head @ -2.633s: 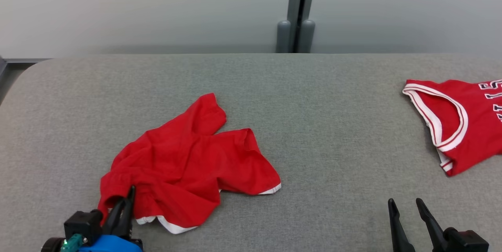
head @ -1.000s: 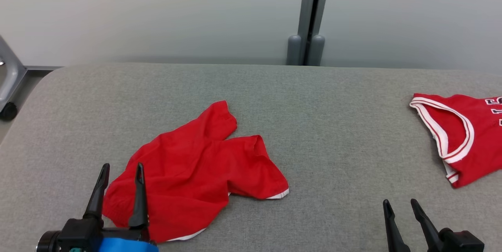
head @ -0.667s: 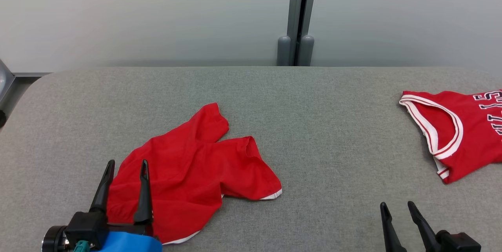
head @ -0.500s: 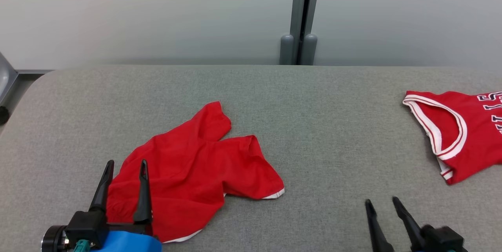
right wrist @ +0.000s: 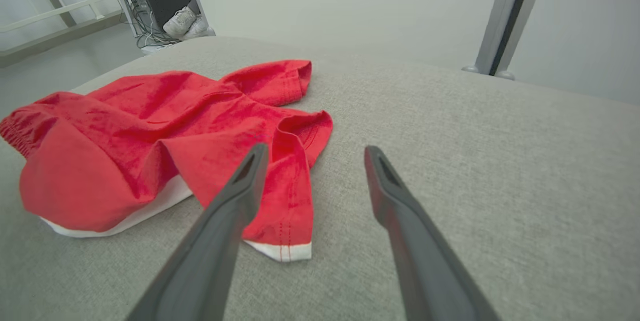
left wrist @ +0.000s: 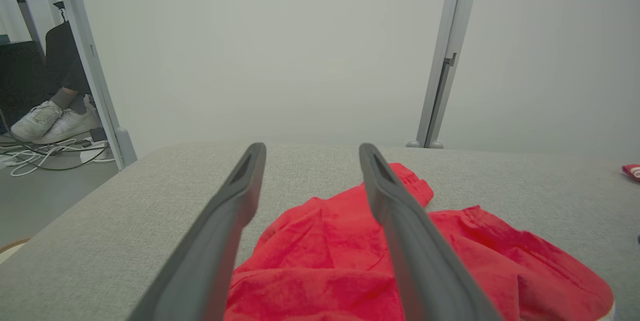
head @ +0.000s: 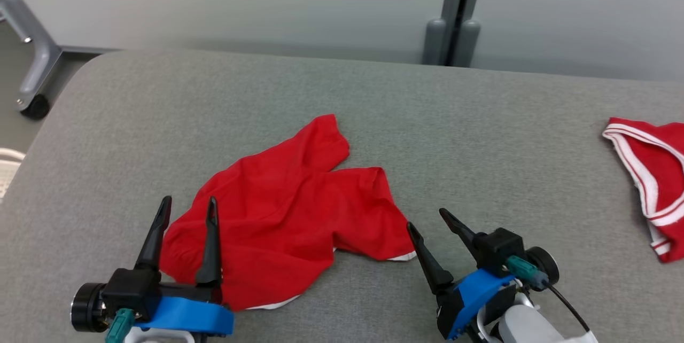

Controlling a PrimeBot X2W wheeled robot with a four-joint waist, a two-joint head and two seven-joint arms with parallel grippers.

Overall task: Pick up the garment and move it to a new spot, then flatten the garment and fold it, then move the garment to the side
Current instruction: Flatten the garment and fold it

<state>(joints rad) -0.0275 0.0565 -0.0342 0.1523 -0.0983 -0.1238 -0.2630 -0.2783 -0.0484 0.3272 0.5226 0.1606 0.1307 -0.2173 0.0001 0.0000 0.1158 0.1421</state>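
Observation:
A crumpled red garment (head: pixel 288 215) with white hem trim lies on the grey padded table (head: pixel 374 113), left of centre. Over its near-left edge my left gripper (head: pixel 188 208) stands open, one finger above the cloth, nothing between the fingers. The left wrist view has the garment (left wrist: pixel 320 261) under and beyond my open left gripper (left wrist: pixel 310 151). At the garment's right corner my right gripper (head: pixel 426 219) stands open and angled left. In the right wrist view the garment (right wrist: pixel 165 131) lies left of my open right gripper (right wrist: pixel 312 153), whose left finger overlaps the white-trimmed corner.
A second red jersey (head: pixel 654 182) with white trim lies at the table's far right edge. A grey post (head: pixel 457 12) stands behind the table against the pale wall. A wheeled frame leg (head: pixel 32 65) stands on the floor at far left. A person's white shoes (left wrist: pixel 50 121) rest under a desk.
The camera has shifted, so the scene sits further right and nearer. My right gripper has moved left toward the garment's right corner. The left gripper, low at the hem earlier, is raised and open.

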